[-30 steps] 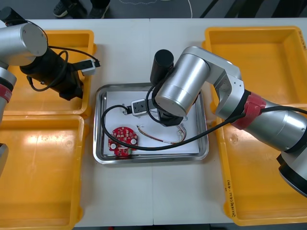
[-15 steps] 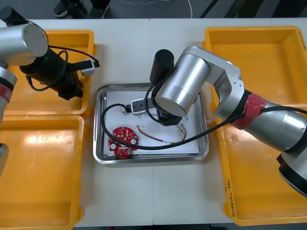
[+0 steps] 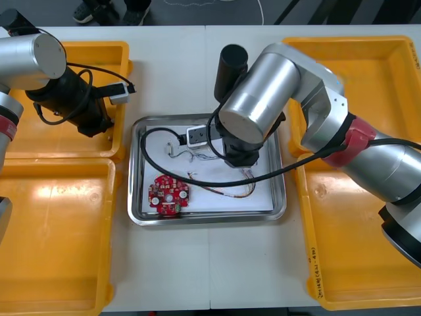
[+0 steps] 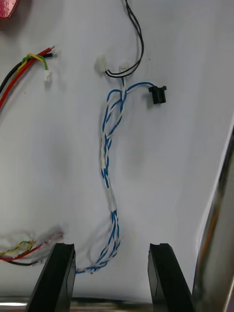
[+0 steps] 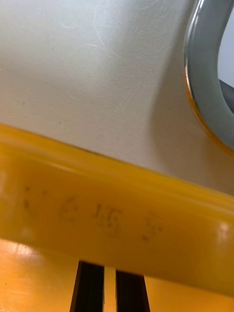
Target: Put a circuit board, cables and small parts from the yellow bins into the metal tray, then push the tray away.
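My right gripper (image 4: 112, 278) hangs open just above the metal tray's white floor (image 4: 170, 161). A twisted blue and white cable (image 4: 107, 170) lies loose on the floor, running out from between the fingers. In the front view the right arm (image 3: 256, 99) hovers over the metal tray (image 3: 136, 197). The tray holds a round red circuit board (image 3: 168, 195), the blue and white cable (image 3: 148, 168) and a red and yellow cable (image 3: 220, 192). My left gripper (image 5: 110, 287) is shut on nothing, just inside a yellow bin's wall (image 5: 117, 214). The left arm (image 3: 72, 99) sits over the far left bin.
Two yellow bins stand on the left (image 3: 52, 230) and two on the right (image 3: 355, 72), their floors bare where visible. The tray's shiny rim (image 4: 214, 243) rises close beside one right finger. Bare table (image 3: 171, 72) lies beyond the tray.
The right gripper opened and let go of the blue and white cable, then the arm drew back toward the tray's far side. The left gripper's fingers closed.
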Robot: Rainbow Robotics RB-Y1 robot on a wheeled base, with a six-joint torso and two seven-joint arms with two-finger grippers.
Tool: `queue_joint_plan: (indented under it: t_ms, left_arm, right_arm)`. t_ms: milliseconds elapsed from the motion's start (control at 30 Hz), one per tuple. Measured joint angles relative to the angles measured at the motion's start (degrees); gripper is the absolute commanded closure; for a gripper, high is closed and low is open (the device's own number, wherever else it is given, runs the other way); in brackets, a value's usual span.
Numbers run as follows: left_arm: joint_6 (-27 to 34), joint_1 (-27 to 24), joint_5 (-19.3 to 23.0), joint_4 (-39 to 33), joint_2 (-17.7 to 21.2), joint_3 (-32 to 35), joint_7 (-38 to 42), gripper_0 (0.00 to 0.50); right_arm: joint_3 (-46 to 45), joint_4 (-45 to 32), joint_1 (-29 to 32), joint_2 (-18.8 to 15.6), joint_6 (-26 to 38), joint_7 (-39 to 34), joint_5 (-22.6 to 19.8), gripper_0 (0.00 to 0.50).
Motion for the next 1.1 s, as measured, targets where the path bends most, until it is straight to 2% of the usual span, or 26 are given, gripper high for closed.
queue_joint_plan:
  t_ms: [167, 333, 667, 900, 1100]
  left_arm:
    - [0.0, 0.0, -0.5, -0.1, 0.0, 0.0, 0.0, 0.5]
    - [0.0, 0.0, -0.9, -0.1, 0.0, 0.1, 0.0, 0.5]
    - [0.0, 0.0, -1.3, -0.1, 0.0, 0.2, 0.0, 0.5]
    - [0.1, 0.0, -1.1, -0.1, 0.1, 0.5, 0.0, 0.5]
    - [1.0, 0.0, -0.3, -0.1, 1.1, 0.5, 0.0, 0.5]
  right_arm:
    - [-5.4, -2.3, 0.0, 0.0, 5.3, -3.2, -2.4, 0.07]
    - [-9.8, -4.9, 0.0, -0.5, 9.5, -10.1, -5.5, 0.07]
    - [-11.0, -12.8, 0.3, -5.7, 14.0, -27.1, -11.1, 0.069]
    - [-15.2, -17.5, 3.9, -7.5, 18.0, -36.2, -11.6, 0.07]
    - [-19.0, -22.2, 7.9, -9.7, 18.3, -43.1, -12.1, 0.07]
